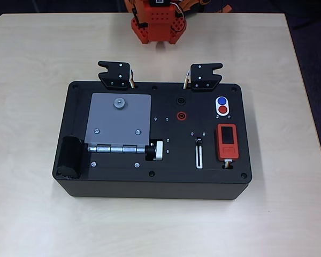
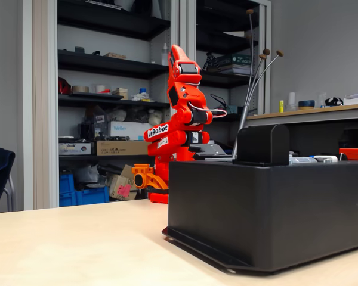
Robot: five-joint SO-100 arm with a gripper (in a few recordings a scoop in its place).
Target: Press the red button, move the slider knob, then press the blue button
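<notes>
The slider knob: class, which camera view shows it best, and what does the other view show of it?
The overhead view shows it best: the slider knob sits at the upper end of its white-rimmed slot, on top of the black box. The fixed view looks along the table at the box's side wall, so the box's top face, with the knob, is hidden.

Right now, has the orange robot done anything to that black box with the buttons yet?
Nothing looks done. The orange arm sits folded at its base behind the black box, well away from it. The small round red button, the small round blue button beside it and the tiny dark slider knob at its slot's far end are untouched. Nothing is in hand; all three steps remain.
</notes>
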